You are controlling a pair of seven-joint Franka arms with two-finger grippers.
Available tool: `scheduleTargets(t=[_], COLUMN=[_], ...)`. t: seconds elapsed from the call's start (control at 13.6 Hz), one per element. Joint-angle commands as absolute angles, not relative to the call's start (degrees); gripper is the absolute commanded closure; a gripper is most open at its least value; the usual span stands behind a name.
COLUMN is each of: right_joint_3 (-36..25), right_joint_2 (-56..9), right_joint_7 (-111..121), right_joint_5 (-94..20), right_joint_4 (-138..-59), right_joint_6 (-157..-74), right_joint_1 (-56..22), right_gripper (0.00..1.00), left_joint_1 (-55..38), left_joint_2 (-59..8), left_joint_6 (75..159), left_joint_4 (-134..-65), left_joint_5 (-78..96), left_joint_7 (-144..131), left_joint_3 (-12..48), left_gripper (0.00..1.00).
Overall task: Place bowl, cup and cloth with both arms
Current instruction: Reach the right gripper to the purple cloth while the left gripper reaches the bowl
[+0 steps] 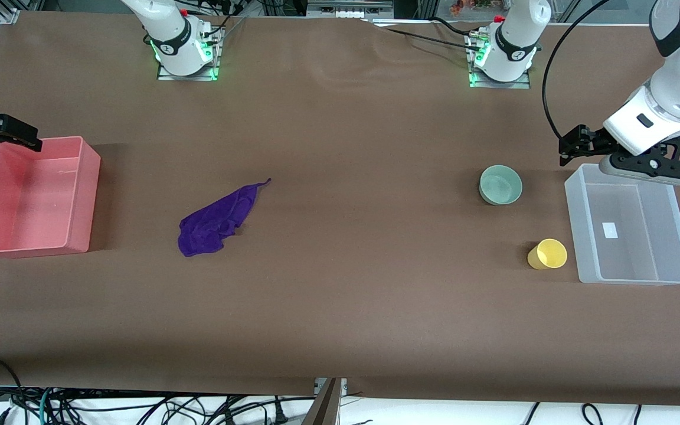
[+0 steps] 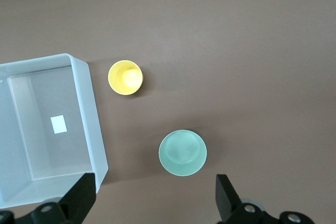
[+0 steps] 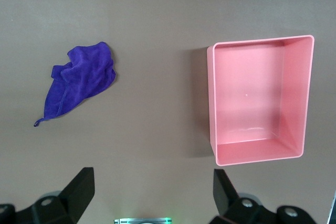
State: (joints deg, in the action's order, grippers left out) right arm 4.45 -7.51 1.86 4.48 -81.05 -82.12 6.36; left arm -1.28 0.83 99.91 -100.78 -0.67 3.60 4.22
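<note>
The mint-green bowl [image 1: 500, 185] stands upright toward the left arm's end of the table and shows in the left wrist view [image 2: 182, 152]. The yellow cup [image 1: 548, 254] stands nearer the front camera, beside the clear bin [image 1: 575, 195]; it also shows in the left wrist view [image 2: 125, 77]. The purple cloth [image 1: 216, 221] lies crumpled toward the right arm's end and shows in the right wrist view [image 3: 79, 83]. My left gripper [image 1: 566, 147] [image 2: 152, 200] is open and empty, up over the table between bowl and clear bin. My right gripper [image 1: 27, 137] [image 3: 153, 192] is open and empty over the pink bin's far edge.
An empty pink bin [image 1: 83, 195] [image 3: 211, 103] sits at the right arm's end. The empty clear bin [image 2: 94, 129] sits at the left arm's end. Both arm bases [image 1: 186, 53] [image 1: 502, 59] stand along the farthest edge. Bare brown table lies between cloth and bowl.
</note>
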Motion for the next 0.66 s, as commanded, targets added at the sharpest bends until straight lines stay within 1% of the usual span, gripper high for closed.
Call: scheduleTargets(t=[0.0,0.15,0.59], right_joint_3=[4.1,4.0,4.1], right_joint_2=[-7.4,-7.4,-7.5], right_joint_7=[2.4,2.3,2.5], right_joint_5=[3.7,3.6,3.5], right_joint_4=[-80.7,-80.7,-80.6], right_joint_6=[-82.2,-82.2,-82.3], right_joint_1=[6.4,6.4,6.4], right_gripper=[0.0,0.0,0.0], left_joint_1=[0.1,0.6,0.4], left_joint_2=[3.7,4.5,4.4], left_joint_6=[98.9,97.6,97.6], left_joint_4=[-102.6,-102.2,-101.8], left_joint_5=[3.7,3.6,2.8], left_joint_7=[3.1,2.9,3.0], left_joint_3=[4.2,4.2,3.9], left_gripper=[0.0,0.0,0.0])
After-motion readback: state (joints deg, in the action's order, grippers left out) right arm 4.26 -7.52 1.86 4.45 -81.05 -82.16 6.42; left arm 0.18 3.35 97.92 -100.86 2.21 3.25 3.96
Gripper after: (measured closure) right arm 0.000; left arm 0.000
